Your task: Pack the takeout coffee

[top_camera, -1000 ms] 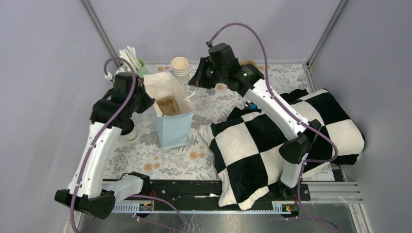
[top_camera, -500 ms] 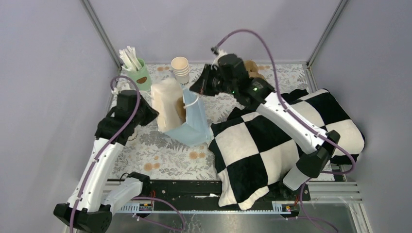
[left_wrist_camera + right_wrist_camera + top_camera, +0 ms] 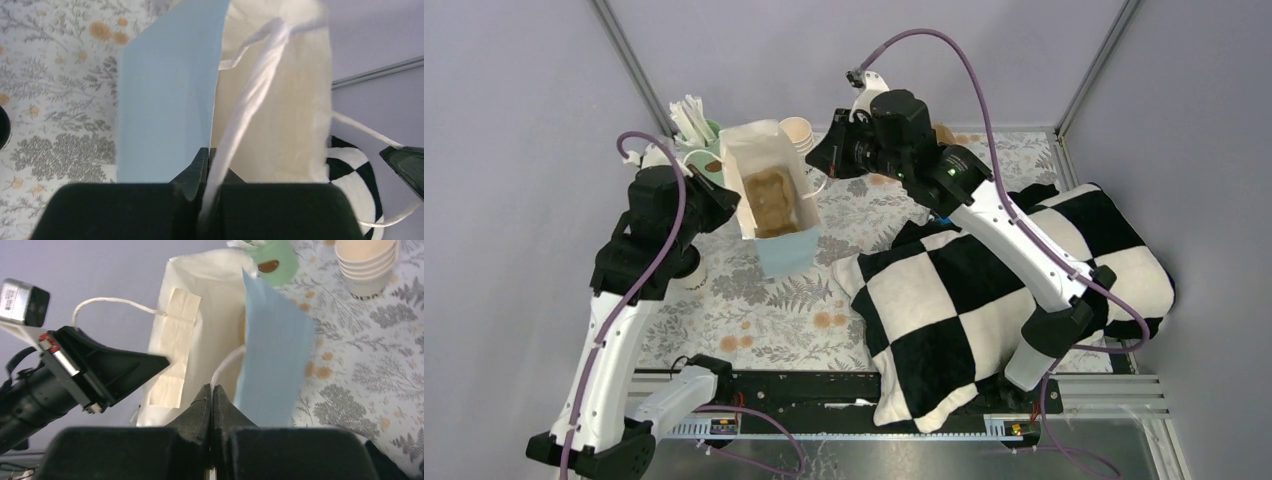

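So that its mouth gapes for loading, the left gripper (image 3: 207, 162) and right gripper (image 3: 211, 392) each clamp an opposite handle of the blue paper bag (image 3: 786, 250), upper centre; the takeout coffee (image 3: 692, 280) stands outside, centre left, under the left arm (image 3: 624, 300).

A paper bag (image 3: 789, 250), pale blue outside and cream inside, sits between the left claw (image 3: 209, 160) and the right claw (image 3: 211, 395), caught at opposite sides with its mouth open upward. Something brown lies inside it. Its twisted white handle (image 3: 250, 100) runs forward from the left claw. Ahead of the right claw, past the bag, stand a stack of cream cups (image 3: 366, 260) and a mint-green cup (image 3: 274, 259) of white sticks (image 3: 689, 112). A black-and-white checkered cushion (image 3: 984, 290) lies behind the right claw on the floral cloth (image 3: 754, 310).
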`<control>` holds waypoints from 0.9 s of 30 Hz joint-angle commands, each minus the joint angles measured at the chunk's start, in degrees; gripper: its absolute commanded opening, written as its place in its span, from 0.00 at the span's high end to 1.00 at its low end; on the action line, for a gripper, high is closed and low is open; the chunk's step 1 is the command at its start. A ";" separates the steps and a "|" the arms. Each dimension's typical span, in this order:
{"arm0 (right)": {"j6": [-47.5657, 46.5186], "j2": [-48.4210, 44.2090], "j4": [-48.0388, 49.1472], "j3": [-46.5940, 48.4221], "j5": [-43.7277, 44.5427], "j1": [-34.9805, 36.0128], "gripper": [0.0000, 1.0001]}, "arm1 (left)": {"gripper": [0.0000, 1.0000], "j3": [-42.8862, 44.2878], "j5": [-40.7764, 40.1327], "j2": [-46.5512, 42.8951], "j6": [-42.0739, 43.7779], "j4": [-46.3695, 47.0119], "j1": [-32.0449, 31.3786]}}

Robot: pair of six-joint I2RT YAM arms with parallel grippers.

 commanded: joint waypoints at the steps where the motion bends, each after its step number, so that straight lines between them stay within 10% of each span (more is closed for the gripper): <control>1: -3.18 -3.15 5.62 -1.25 -1.99 1.67 1.00 | 1.00 -0.15 -1.46 -2.51 0.46 1.93 0.17; 11: -2.82 0.49 6.17 -1.93 1.88 1.17 1.00 | 1.00 -8.50 -3.06 -4.45 -2.91 5.49 0.15; 27: -2.73 -1.38 4.57 -9.53 9.64 0.72 1.00 | 1.00 2.60 -5.44 13.28 9.36 1.93 0.85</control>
